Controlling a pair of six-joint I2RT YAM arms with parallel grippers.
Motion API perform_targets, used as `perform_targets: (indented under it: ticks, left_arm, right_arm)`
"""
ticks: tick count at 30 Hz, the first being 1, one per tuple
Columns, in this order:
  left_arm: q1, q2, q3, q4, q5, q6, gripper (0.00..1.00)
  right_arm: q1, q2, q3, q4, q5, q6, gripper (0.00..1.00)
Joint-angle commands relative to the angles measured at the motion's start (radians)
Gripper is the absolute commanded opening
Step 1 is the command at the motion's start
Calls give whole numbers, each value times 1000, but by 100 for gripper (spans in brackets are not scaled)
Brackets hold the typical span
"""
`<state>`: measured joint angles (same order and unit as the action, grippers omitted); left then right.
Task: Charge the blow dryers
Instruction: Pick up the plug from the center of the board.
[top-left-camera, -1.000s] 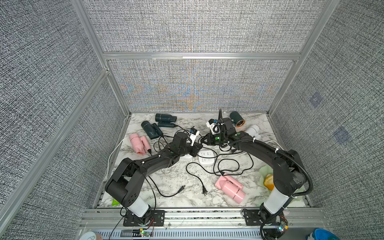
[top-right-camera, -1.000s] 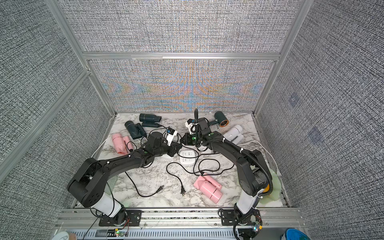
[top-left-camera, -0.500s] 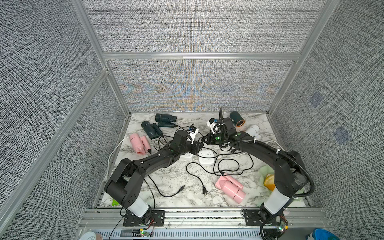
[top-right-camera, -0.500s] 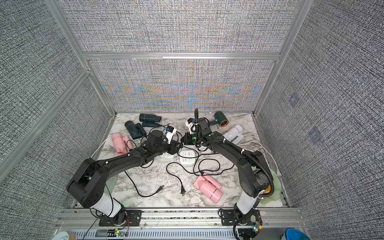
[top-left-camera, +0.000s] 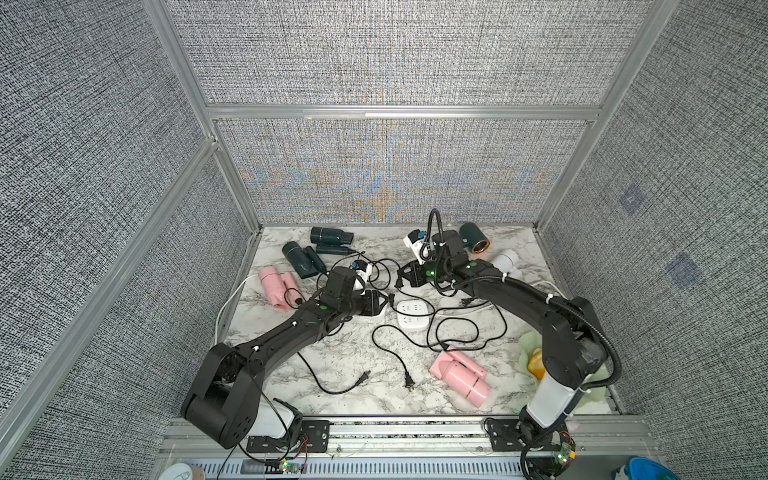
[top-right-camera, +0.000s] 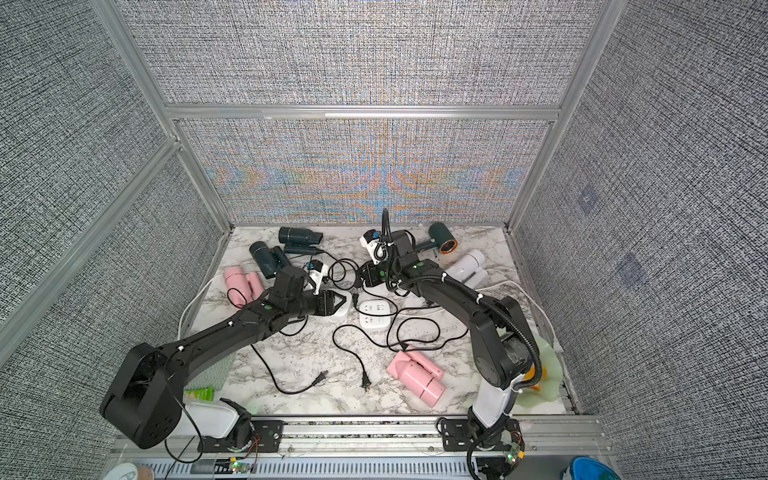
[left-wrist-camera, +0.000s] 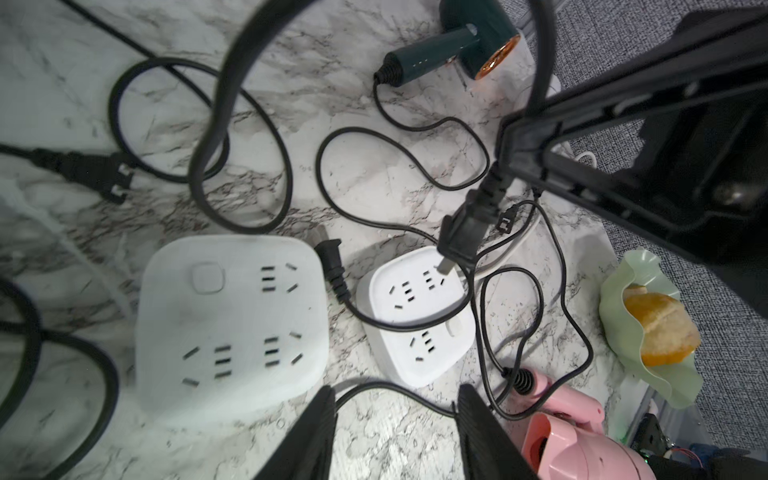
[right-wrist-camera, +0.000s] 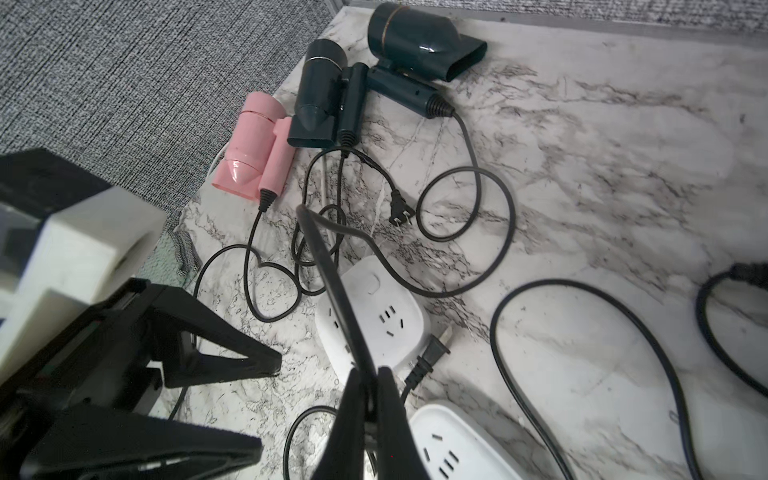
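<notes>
left fingers (left-wrist-camera: 316, 428) just opened, now spread and empty; right fingers (right-wrist-camera: 392, 415) pinch a black cord (right-wrist-camera: 332, 274), plug (left-wrist-camera: 459, 232) dangling near a socket block (left-wrist-camera: 424, 365). Nothing plugged in yet.

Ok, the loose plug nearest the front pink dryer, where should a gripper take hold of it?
Grip the plug by its moulded body, just behind the prongs, coming straight down from above. It lies flat on bare marble, prongs toward the front edge, apart from the pink dryer, so jaws can probably close across its narrow sides.
</notes>
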<state>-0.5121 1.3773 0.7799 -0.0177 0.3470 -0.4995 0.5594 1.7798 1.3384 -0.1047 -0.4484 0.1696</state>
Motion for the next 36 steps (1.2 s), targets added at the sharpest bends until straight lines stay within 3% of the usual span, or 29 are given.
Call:
perform_targets:
  ticks: [1,4,10,16,25,36]
  left_arm:
    - [43,-35,-26,-46,18,-58,48]
    - [105,-65,-58,-24,96,-74,45]
    - [110,-117,-77,37,166,15,44]
    - [116,-90,-70,114,222,14,44]
    - [177,-119,-55,219,369,-60,57]
    - [201,-28,-49,447,459,-304,69]
  right_arm:
    - [16,27,23,64,-61,-83,2]
    - [34,67,66,61,-78,-104,1]
    - [52,76,91,80,-99,-74,1]
    - [59,36,73,61,-134,-71,1]
    - [60,-4,26,14,-89,-98,2]
    - [90,-26,1,25,-63,-95,2]
